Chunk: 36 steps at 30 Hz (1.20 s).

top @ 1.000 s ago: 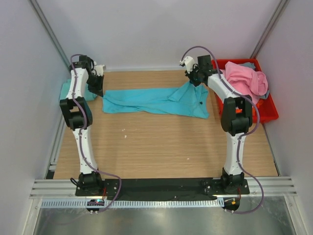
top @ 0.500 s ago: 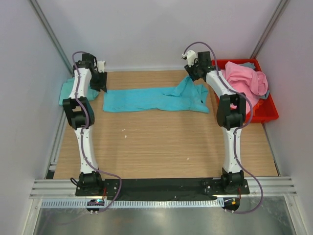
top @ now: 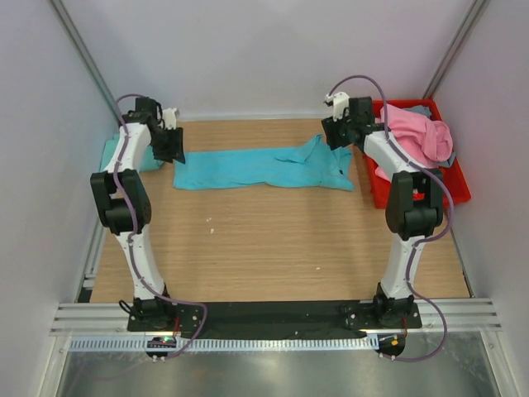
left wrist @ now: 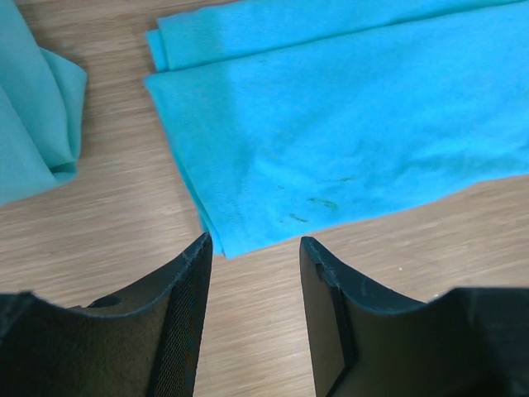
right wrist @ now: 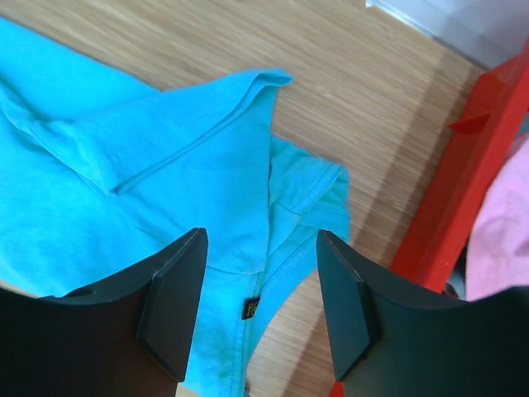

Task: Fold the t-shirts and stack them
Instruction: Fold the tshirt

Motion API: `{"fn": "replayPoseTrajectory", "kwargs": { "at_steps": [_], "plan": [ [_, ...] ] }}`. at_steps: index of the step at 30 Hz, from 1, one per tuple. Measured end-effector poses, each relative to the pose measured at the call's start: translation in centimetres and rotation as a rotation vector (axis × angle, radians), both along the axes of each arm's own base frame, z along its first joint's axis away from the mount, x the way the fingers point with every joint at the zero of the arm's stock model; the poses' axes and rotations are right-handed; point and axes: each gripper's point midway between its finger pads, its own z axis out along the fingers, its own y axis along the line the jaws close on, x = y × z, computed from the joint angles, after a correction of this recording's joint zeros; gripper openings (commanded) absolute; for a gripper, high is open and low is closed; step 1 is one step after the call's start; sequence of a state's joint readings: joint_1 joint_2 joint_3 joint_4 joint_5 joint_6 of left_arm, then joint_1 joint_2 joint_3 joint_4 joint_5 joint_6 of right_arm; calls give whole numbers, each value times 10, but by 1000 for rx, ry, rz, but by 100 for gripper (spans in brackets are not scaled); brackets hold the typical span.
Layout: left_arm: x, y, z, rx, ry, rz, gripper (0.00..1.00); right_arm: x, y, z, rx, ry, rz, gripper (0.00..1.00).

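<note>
Hovering over the table (top: 273, 248), we hold both pairs of jaws parted and empty; the left jaws hang above the left end of the turquoise-blue t-shirt (top: 248, 168), the right jaws above its collar end; it lies in a long folded strip; the pink t-shirt (top: 417, 136) sits in the red bin (top: 446, 195); the mint-green t-shirt (top: 122, 154) lies far left.

mint-green shirt (top: 110, 155): half behind left arm (top: 124, 159) | grey-blue shirt (top: 420, 108): mostly under pink shirt (top: 417, 136)
</note>
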<state>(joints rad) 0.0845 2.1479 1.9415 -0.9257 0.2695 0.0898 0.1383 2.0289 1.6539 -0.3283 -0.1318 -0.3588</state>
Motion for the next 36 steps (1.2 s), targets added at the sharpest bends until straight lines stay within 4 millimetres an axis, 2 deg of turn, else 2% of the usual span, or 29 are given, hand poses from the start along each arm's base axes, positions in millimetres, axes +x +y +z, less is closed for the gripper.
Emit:
{"fn": "replayPoseTrajectory", "kwargs": {
  "at_steps": [3, 5, 9, 13, 17, 27, 32, 34, 36],
  "plan": [
    [-1, -11, 3, -17, -14, -25, 48, -2, 5, 18, 62, -23, -2, 61],
    [-4, -18, -5, -25, 4, -39, 47, -3, 7, 19, 92, -14, -2, 61],
    [-10, -30, -30, -48, 67, -64, 51, -20, 14, 8, 141, 80, 5, 61],
    [-23, -33, -48, -57, 127, -75, 54, -38, 12, -5, 133, 170, -1, 61],
    [-29, -32, -53, -51, 145, -85, 59, -56, 4, -17, 108, 242, -15, 62],
    [-37, -29, -61, -33, 175, -82, 65, -97, -47, -49, 68, 399, -110, 62],
    [-37, -28, -63, -29, 180, -80, 66, -114, -52, -62, 53, 462, -111, 61],
    [-37, -27, -66, -29, 187, -79, 66, -115, -53, -62, 54, 466, -108, 54],
    [-38, -27, -70, -29, 197, -79, 66, -117, -51, -64, 62, 478, -102, 52]
  ]
}}
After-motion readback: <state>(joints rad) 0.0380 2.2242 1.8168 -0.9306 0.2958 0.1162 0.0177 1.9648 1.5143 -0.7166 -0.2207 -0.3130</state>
